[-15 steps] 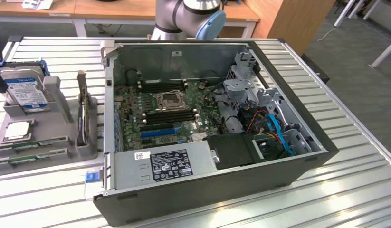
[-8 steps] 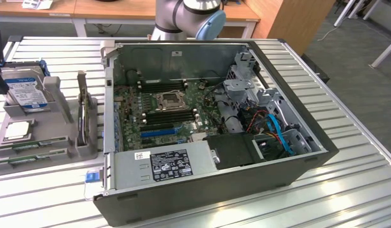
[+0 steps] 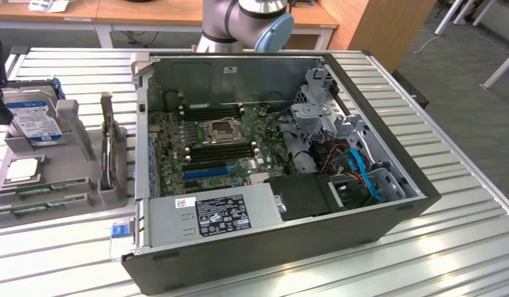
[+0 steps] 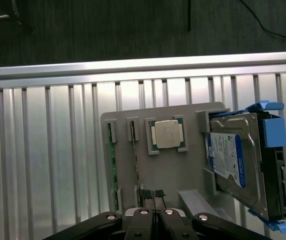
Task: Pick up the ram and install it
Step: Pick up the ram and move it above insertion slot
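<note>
Where the fingers [image 4: 147,205] stand: clenched tip against tip with nothing between them, over the near edge of the grey tray [image 4: 183,170] in the wrist view.
Ram [image 4: 112,165]: green stick on its long edge in the tray's outermost slot, apart from the fingers; lower left in the exterior view.
Second green stick [image 4: 134,150]: edge-on in the next slot, closer to the fingers.
Processor chip [image 4: 166,134]: flat in its square pocket, between the stick slots and the hard drive [image 4: 228,160].
Hard drive: blue label, leaning in a bracket at the tray's end.
Computer case [image 3: 386,210]: centre of the exterior view, open side up, walls standing on all four sides.
Motherboard slots [image 3: 224,151]: black rows either side of the socket [image 3: 219,131], open above; cables and a drive cage crowd the case's right half.
Power supply [image 3: 213,213]: along the case's lower edge.
Surface [image 3: 452,247]: slatted metal, bare to the right of the case; tray sits just beside the case's left wall.
Arm [image 3: 237,18]: top centre, behind the far wall.
</note>
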`<state>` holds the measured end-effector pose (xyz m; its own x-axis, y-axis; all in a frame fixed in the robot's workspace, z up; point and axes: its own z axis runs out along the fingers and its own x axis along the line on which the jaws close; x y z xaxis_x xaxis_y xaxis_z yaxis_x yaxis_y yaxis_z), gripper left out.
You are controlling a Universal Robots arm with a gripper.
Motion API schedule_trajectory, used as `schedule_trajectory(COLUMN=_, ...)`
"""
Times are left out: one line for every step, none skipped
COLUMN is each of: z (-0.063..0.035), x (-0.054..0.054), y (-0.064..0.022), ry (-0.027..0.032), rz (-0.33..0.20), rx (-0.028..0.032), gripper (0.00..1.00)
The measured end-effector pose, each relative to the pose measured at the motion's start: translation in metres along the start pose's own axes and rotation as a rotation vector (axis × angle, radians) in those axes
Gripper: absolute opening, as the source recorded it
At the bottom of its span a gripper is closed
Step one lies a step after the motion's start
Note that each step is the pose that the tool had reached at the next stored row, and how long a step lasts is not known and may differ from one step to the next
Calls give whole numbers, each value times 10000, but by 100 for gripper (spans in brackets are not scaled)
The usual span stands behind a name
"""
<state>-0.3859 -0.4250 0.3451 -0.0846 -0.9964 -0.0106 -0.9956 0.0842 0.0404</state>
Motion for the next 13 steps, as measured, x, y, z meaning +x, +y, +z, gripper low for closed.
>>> schedule_trajectory(z=4, x=0, y=0, ry=0, rz=0, rx=0, gripper=10)
schedule_trajectory(z=8, x=0, y=0, ry=0, rz=0, rx=0, gripper=10)
schedule_trajectory(z=13, x=0, y=-1, ry=0, rz=0, rx=0, gripper=10)
schedule_trajectory(z=17, x=0, y=-1, ry=0, rz=0, rx=1, gripper=10)
schedule_trajectory(z=21, x=0, y=-1, ry=0, rz=0, rx=0, gripper=10)
schedule_trajectory(z=24, x=0, y=-1, ry=0, rz=0, rx=-1, gripper=10)
schedule_trajectory(z=27, x=0, y=-1, ry=1, rz=0, rx=-1, gripper=10)
schedule_trajectory(z=27, x=1, y=-1, ry=2, rz=0, rx=-1, gripper=10)
schedule_trajectory(z=30, x=0, y=-1, ry=1, rz=0, rx=-1, gripper=10)
schedule_trajectory(z=34, x=0, y=-2, ry=-1, rz=0, rx=1, gripper=10)
schedule_trajectory(z=67, x=1, y=-3, ry=0, rz=0, rx=0, gripper=10)
schedule_trajectory(z=111, x=1, y=-5, ry=0, rz=0, rx=0, gripper=10)
schedule_trajectory(z=142, x=2, y=-6, ry=0, rz=0, rx=0, gripper=10)
